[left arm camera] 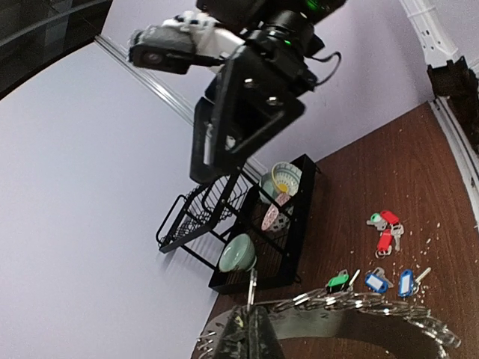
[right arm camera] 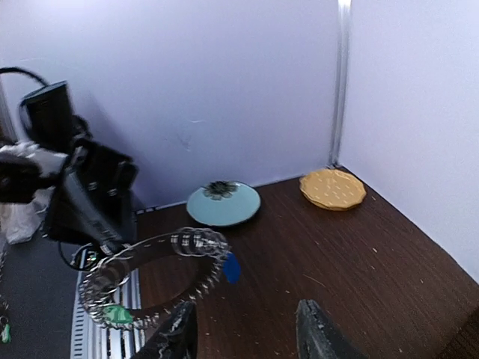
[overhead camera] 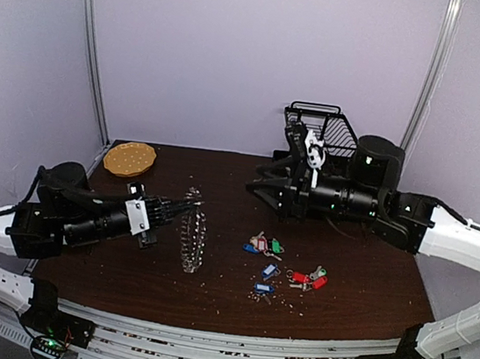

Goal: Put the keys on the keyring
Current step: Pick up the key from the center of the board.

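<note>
- L claw [overhead camera: 188, 205]: clenched on the top edge of the keyring [overhead camera: 193, 242]. The ring hangs on edge below the tips. Lower rim touching the table [overhead camera: 369, 276] or just off it: can't tell.
- Keyring is a chain of small split rings. In the R wrist view the loop faces the R claw. A blue tag [right arm camera: 232, 268] and a green tag [right arm camera: 116, 315] show at its rim; threaded on or just behind it, can't tell.
- Keys [overhead camera: 264, 245]: loose on the table in a few clumps, w/ red, blue, green and pink tags. They lie R of the L claw, below and nearer than the R claw.
- R claw [overhead camera: 256, 188]: released, fingers spread, nothing between them. Hovers above the table, apart from the keys, pointing toward the ring.
- Step in hand (my read): R claw fetches one key. Go for a key at a clump's edge and pinch the plastic tag, leaving the key's hole end free. L claw should keep the ring steady w/o twisting.
- Risk: clumps look tangled, so two keys may lift together. Split rings are small, so alignment must be tight.
- Surface: dark brown wood-grain, pale specks scattered, thickest near the keys.
- Room: plain pale lilac walls, metal corner strips. Yellow plate [overhead camera: 129, 158] behind the L claw, blue-grey plate [right arm camera: 223, 203] by the wall. Black wire rack [overhead camera: 322, 127] w/ bowls [left arm camera: 285, 178] behind the R claw.
</note>
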### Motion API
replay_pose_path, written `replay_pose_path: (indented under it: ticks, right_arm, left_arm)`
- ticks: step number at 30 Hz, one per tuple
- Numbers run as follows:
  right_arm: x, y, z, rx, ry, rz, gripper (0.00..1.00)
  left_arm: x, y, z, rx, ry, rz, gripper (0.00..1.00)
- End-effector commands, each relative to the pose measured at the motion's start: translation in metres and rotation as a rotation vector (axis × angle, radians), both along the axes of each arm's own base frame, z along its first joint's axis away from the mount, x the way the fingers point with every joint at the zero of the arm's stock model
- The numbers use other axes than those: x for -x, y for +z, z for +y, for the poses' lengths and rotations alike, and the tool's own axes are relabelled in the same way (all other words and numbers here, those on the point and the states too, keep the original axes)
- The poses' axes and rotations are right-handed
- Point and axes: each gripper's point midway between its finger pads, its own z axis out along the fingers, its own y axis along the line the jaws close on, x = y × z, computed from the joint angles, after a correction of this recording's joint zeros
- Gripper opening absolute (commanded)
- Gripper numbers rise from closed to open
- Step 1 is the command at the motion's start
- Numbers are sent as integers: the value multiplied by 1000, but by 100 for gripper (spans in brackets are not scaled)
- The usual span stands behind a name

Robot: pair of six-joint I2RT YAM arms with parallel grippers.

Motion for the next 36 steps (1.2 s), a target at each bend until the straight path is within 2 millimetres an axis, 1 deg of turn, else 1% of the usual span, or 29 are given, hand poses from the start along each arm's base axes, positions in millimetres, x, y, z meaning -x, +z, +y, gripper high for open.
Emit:
replay_pose_path:
  ticks: [1, 3, 5, 7, 11, 12, 13, 16, 19, 22, 23, 26, 29, 36]
  right_arm:
    - [-69, -77, -35, 228, -357, 390, 47]
    - [-85, -110, -52, 333, -498, 453, 46]
    - [-95, -143, -72, 456, -627, 490, 44]
    - [-95, -170, -87, 543, -699, 553, 41]
    - [-85, -218, -108, 606, -804, 675, 39]
    - [-82, -230, -110, 614, -815, 706, 39]
    - [-77, -241, -108, 618, -802, 738, 39]
    - [-68, -267, -98, 625, -748, 808, 37]
    - [-70, -284, -95, 666, -735, 807, 31]
    - [-73, -293, -88, 672, -714, 797, 28]
    - [-76, -295, -88, 675, -723, 791, 27]
    - [-77, -304, -88, 692, -722, 787, 27]
    - [-76, -315, -88, 716, -718, 797, 29]
    - [-79, -328, -92, 762, -735, 780, 22]
  left_arm:
    - [-17, -7, 1, -31, 88, -28, 0]
    - [-19, -12, -3, -33, 88, -5, 0]
    - [-22, -19, -5, -45, 87, 21, 0]
    - [-25, -22, -4, -40, 92, 36, 0]
    - [-29, -23, -1, -9, 99, 74, 0]
    - [-29, -23, -1, -3, 95, 78, 0]
    - [-28, -23, -1, 0, 89, 82, 0]
    - [-27, -24, 0, 10, 78, 90, 0]
    - [-27, -22, 1, 20, 77, 92, 0]
    - [-30, -22, 3, 25, 82, 93, 0]
    - [-30, -22, 3, 25, 83, 93, 0]
    - [-31, -23, 3, 23, 79, 97, 0]
    - [-33, -24, 3, 26, 83, 99, 0]
    - [-34, -24, 3, 25, 73, 104, 0]
